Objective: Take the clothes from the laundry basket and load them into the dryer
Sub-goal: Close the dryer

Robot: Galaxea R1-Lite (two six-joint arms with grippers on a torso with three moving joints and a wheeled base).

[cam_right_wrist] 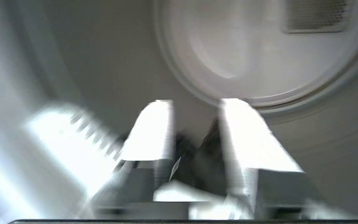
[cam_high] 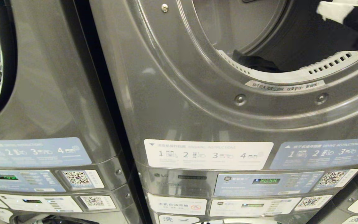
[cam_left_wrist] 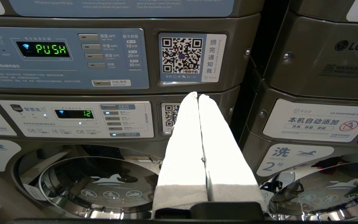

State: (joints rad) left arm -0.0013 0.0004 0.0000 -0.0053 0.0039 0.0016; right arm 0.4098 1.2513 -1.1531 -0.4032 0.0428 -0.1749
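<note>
left machine (cam_high: 51,93): grey stacked unit at the left of the head view, door rim just showing at the frame edge, blue instruction label and QR stickers below.
left claw (cam_left_wrist: 198,95): parked low in front of the control panels, white-wrapped fingers pressed together tip to tip, nothing between them. Points at a QR sticker (cam_left_wrist: 182,56); a display beside it reads PUSH (cam_left_wrist: 51,49).
washer doors: two chrome-rimmed glass doors (cam_left_wrist: 95,183) below the left claw, both shut.
dryer (cam_high: 197,102): grey front fills the middle of the head view, door opening at upper right, drum open to view.
panel: white and blue instruction labels under the opening, green display (cam_high: 266,180) below them.
clothes (cam_high: 255,63): dark garment lying at the bottom front of the drum, just behind the perforated lip.
right claw (cam_high: 337,11): white-wrapped, inside the drum at the top right corner of the head view, above and to the right of the dark garment, apart from it.
right claw state: wrist view is motion-blurred; fingers (cam_right_wrist: 149,133) stand with a gap between them, dark cloth (cam_right_wrist: 194,161) seen in that gap near their base. It's not pinched, just lying behind them.
drum back: round pale rear wall (cam_right_wrist: 259,53) ahead of the right claw, vent grille at one corner.
</note>
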